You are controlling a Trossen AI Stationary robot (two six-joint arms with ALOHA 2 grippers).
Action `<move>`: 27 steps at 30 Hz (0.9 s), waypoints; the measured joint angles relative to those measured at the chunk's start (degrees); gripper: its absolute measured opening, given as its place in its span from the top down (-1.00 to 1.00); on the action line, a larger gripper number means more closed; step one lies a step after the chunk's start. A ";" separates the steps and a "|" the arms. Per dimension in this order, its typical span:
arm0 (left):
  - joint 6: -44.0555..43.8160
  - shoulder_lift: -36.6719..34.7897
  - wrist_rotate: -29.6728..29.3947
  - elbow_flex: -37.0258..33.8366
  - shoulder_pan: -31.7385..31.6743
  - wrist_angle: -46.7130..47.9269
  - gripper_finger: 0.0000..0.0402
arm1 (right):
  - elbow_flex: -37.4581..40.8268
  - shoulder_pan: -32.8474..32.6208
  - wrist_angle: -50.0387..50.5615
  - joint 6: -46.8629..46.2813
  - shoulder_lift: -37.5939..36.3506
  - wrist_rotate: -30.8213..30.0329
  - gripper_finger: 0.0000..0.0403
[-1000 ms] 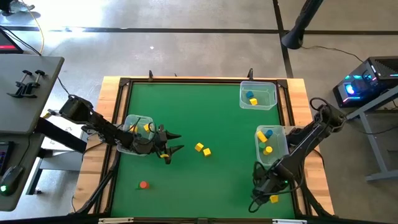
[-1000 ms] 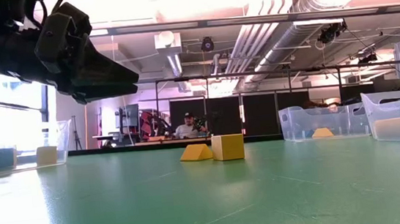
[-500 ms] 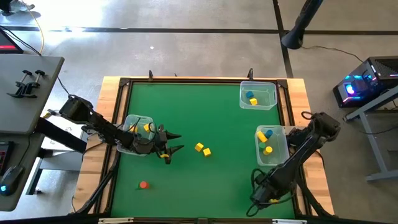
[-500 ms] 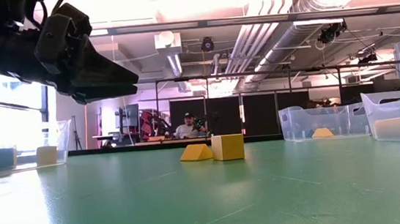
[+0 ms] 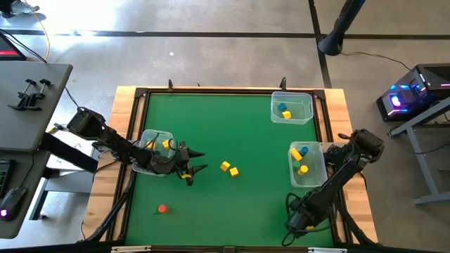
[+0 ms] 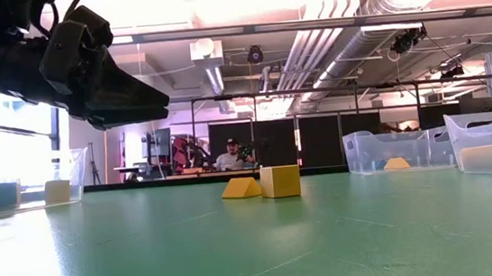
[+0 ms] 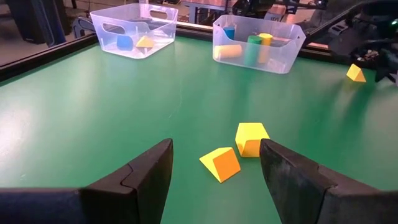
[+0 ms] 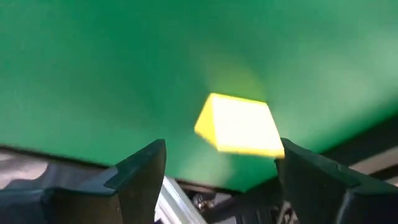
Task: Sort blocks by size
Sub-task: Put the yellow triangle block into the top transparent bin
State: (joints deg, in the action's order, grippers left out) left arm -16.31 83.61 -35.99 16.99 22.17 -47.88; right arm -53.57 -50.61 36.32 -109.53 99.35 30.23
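Two yellow blocks, a wedge (image 7: 221, 163) and a cube (image 7: 250, 138), lie side by side mid-table (image 5: 229, 169). My left gripper (image 5: 197, 167) is open and hangs just left of them, fingers pointing toward them. An orange-red block (image 5: 162, 208) lies near the front left. My right gripper (image 5: 299, 223) is open at the near right corner, over a yellow wedge block (image 8: 239, 124) that lies on the mat between and beyond its two fingers. My right arm hides this block in the high view. It also shows in the left wrist view (image 7: 356, 73).
Three clear bins stand on the green mat: one at the left (image 5: 156, 144) with a yellow block, one at the far right (image 5: 292, 107) and one at the right (image 5: 307, 160), both with blue and yellow pieces. The table's raised frame (image 5: 330, 235) runs close by my right gripper.
My right gripper has gone toward the table's near edge and come over the yellow wedge block at the near right corner; that block showed in the high view a second ago and is now covered by the arm.
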 joint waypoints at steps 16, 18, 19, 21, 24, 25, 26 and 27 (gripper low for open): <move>-0.13 0.00 0.00 0.00 -0.04 0.42 -0.13 | 3.75 0.04 -4.60 -1.04 -0.10 -2.33 0.29; -0.13 0.00 0.00 0.00 -0.04 0.42 -0.13 | 3.74 0.06 -4.52 -0.40 -0.13 -2.43 0.35; -0.13 0.00 0.00 0.00 -0.04 0.42 -0.13 | 3.66 0.12 -4.45 0.12 -0.13 -2.54 0.35; -0.13 0.00 0.00 0.00 -0.04 0.42 -0.13 | 3.14 0.49 -4.24 1.62 -0.06 -2.68 0.35; -0.15 0.00 0.00 0.00 -0.04 0.42 -0.13 | 1.35 1.95 -3.75 5.89 0.09 -4.28 0.35; -0.15 0.00 0.00 0.00 -0.04 0.42 -0.13 | 0.46 2.52 -3.83 7.89 0.11 -5.43 0.35; -0.16 0.00 0.02 0.00 -0.04 0.42 -0.13 | -0.51 3.14 -4.10 10.20 0.11 -6.84 0.35; -0.18 0.00 0.00 0.00 -0.04 0.42 -0.13 | -1.53 3.75 -4.23 12.82 0.11 -8.39 0.35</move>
State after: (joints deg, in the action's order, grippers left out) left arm -16.49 83.61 -35.99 16.99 22.13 -47.46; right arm -55.11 -46.86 32.10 -96.71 99.46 21.84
